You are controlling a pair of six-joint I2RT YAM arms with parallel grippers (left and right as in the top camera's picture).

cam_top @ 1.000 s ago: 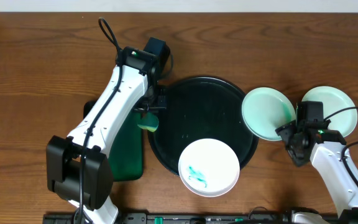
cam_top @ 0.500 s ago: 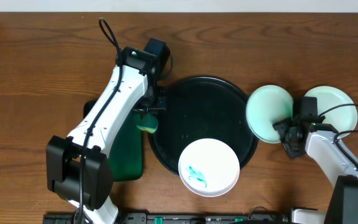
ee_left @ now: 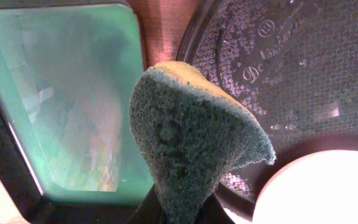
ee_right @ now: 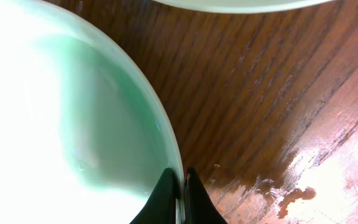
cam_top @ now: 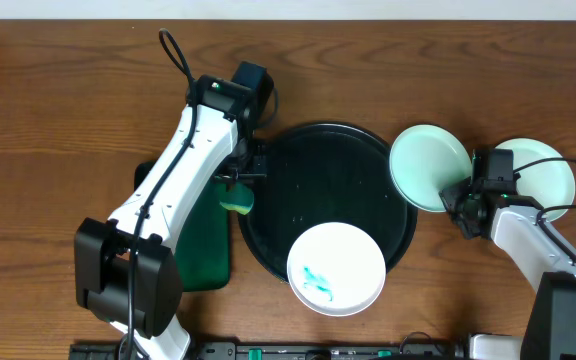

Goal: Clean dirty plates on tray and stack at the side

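Observation:
The black round tray (cam_top: pixel 318 180) lies mid-table. A white plate (cam_top: pixel 336 268) with a teal smear rests on its front rim. My right gripper (cam_top: pixel 465 195) is shut on the right rim of a pale mint plate (cam_top: pixel 426 168), tilted over the tray's right edge; in the right wrist view the fingers (ee_right: pixel 180 177) pinch that plate's (ee_right: pixel 73 124) thin rim. A second mint plate (cam_top: pixel 540 172) lies on the table further right. My left gripper (cam_top: pixel 236 182) is shut on a green-and-yellow sponge (ee_left: pixel 191 130), held at the tray's left edge (ee_left: pixel 291 68).
A dark-green rectangular tray (cam_top: pixel 203 240) sits left of the black tray, under my left arm. The wood beside the held plate shows wet patches (ee_right: pixel 303 186). The second mint plate's edge (ee_right: pixel 241 5) is close to the right of the held one.
My right gripper has shut on the mint plate's rim, and the plate has tipped up and shifted slightly away from the front. The left arm and sponge have not moved.

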